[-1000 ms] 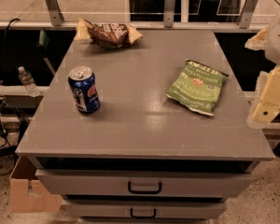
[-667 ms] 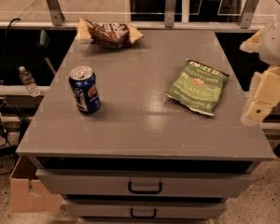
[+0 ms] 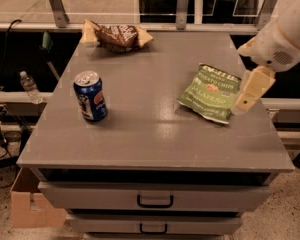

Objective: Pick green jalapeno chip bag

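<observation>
Green jalapeno chip bag (image 3: 211, 91) lies flat on the right side of the cabinet top (image 3: 140, 134), well apart from the Pepsi can (image 3: 90, 96) — gripper (image 3: 250, 91) hangs at its right edge, probably lining up a grab, the claw's wide open

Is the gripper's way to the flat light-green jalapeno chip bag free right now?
Probably yes. The gripper hangs at the edge of the flat light-green jalapeno chip bag, with nothing between them; the blue soda can stands well away.
</observation>
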### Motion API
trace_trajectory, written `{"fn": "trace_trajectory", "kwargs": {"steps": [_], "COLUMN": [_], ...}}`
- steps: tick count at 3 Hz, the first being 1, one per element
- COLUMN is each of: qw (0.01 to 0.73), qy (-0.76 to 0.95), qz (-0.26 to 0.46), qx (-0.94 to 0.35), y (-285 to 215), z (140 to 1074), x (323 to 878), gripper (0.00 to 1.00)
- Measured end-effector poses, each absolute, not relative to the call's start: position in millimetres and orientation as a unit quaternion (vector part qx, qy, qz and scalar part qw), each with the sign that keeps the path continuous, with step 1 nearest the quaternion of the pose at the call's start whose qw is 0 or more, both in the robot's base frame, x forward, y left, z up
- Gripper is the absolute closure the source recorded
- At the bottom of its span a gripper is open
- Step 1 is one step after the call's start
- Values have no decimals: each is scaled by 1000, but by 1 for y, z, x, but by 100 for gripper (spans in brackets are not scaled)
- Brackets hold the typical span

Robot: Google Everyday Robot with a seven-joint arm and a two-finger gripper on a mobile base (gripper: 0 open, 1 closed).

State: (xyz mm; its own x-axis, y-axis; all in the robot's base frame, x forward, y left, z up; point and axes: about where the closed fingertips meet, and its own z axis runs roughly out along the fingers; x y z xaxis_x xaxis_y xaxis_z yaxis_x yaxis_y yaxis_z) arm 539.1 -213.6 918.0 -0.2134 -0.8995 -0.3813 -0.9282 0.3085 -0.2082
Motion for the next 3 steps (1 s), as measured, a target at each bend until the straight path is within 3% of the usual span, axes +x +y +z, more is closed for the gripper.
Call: {"fn": "trace_trajectory", "kwargs": {"steps": [2, 3], "qw": [247, 237], "qy": [793, 804], "qz": [70, 93], "qx": [-553, -537], "y": [-208, -205], "z": [872, 847], "x": [618, 634], "gripper": [0, 17]}}
